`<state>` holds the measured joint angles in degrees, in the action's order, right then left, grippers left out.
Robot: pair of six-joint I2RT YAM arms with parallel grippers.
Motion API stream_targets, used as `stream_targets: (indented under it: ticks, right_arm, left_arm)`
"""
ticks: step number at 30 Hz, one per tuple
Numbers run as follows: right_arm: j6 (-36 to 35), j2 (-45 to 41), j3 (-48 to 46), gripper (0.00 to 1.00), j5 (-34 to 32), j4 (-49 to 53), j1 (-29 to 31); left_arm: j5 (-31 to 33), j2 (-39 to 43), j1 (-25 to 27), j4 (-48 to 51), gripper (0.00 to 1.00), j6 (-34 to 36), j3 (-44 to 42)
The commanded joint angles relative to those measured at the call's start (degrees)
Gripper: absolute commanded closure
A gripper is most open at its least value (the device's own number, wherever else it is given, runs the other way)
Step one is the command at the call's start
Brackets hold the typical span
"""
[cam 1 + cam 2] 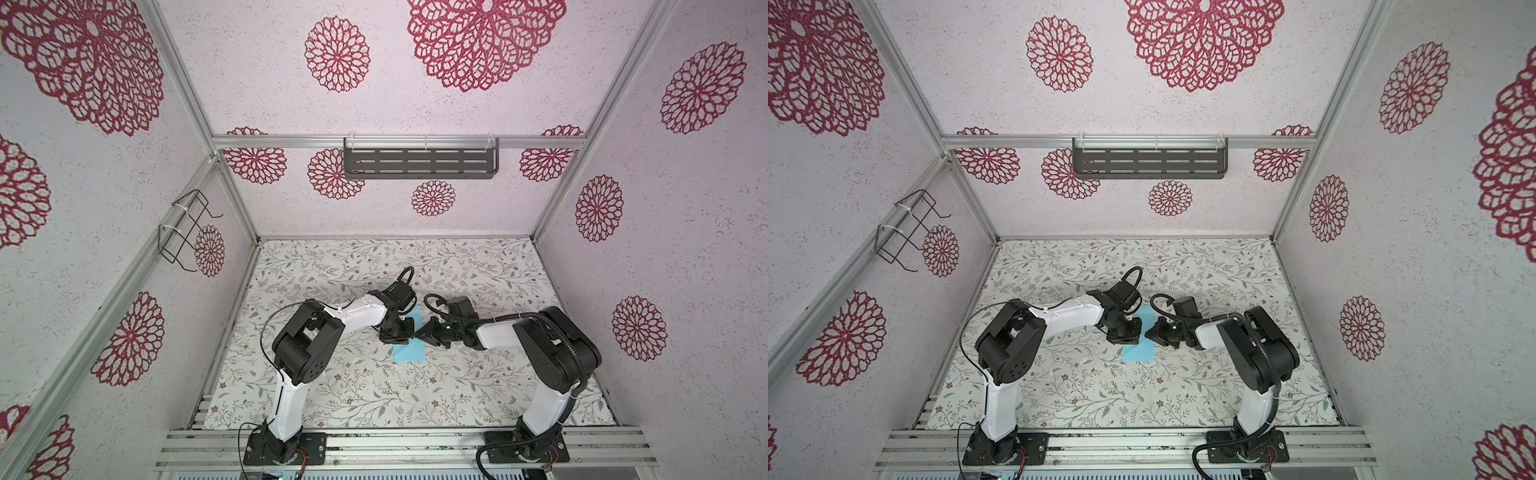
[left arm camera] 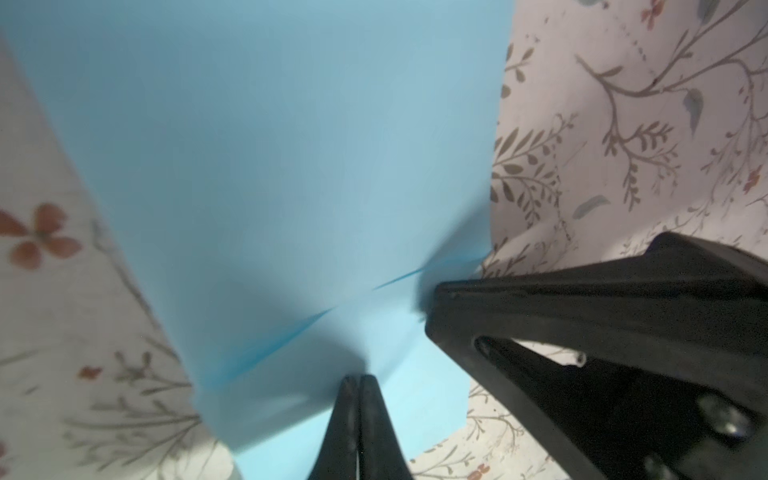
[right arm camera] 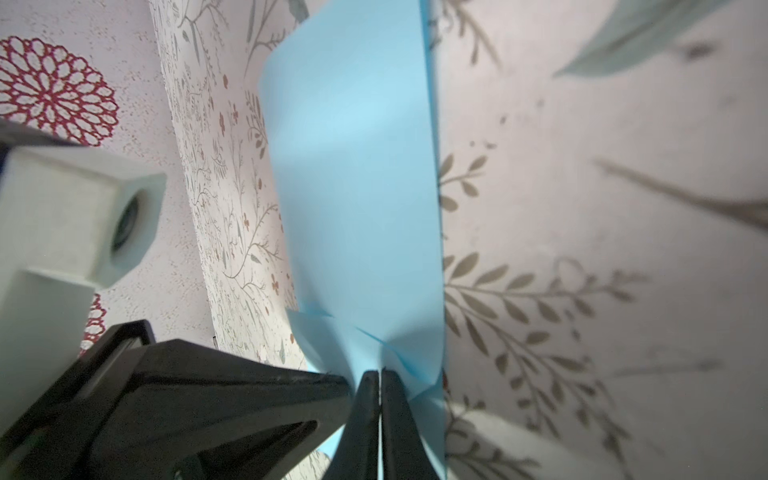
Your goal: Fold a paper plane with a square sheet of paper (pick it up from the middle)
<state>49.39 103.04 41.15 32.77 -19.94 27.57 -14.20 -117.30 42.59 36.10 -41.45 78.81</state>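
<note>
Both top views are looking down from high overhead, sharing the whole table; both wrist cameras are looking closely along the paper.

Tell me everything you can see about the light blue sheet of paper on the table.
The square sheet of paper is thin, matte and plain light blue, with no print. It lies mid-table on the floral table cover, between the two arms. The left gripper and the right gripper are both shut, pinching it close together. Short creases pucker out from the pinch. Its nearer part looks flat, and it is not yet plane-shaped.
</note>
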Motion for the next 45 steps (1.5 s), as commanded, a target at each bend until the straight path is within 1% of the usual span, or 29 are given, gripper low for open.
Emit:
stream_targets:
  ticks: [1,3,6,9,13,20,26,33,39,45]
  right_arm:
    - [1.45,1.57,-1.59,0.90,-6.27,7.57,-0.50]
    - [2.15,1.99,-1.75,0.90,-5.99,7.15,-0.58]
    - [2.97,2.47,-1.86,0.90,-5.61,6.58,-0.60]
    - [3.16,2.48,-1.86,0.90,-5.70,6.78,-0.67]
    - [3.11,2.45,-1.77,0.91,-5.87,7.16,-0.73]
    - [3.07,2.46,-1.86,0.90,-5.88,7.19,-0.68]
    - [3.21,2.70,-1.84,0.91,-5.70,7.00,-0.83]
    - [3.35,2.86,-1.99,0.91,-5.62,7.11,-0.89]
    - [3.42,2.97,-2.12,0.91,-5.68,7.11,-1.03]
    - [3.24,3.23,-1.78,0.91,-5.69,7.54,-1.29]
  left_arm:
    - [5.51,-2.08,1.83,6.71,0.93,3.53,0.11]
    - [7.24,-2.17,2.16,6.97,0.93,4.57,0.29]
    - [7.45,-2.04,2.37,7.40,0.93,5.26,1.59]
    - [5.79,0.08,2.35,5.84,0.93,5.65,3.15]
    - [3.69,2.20,2.32,1.79,0.92,5.64,2.87]
    - [2.24,-0.54,2.41,1.78,0.94,6.14,3.63]
    - [2.77,-1.72,2.55,2.61,0.98,6.72,3.84]
    - [5.06,-2.54,3.60,4.98,1.00,8.05,3.44]
    - [7.50,-1.83,4.22,7.03,1.00,8.88,2.18]
    - [8.47,-0.23,4.86,8.16,1.00,9.01,0.32]
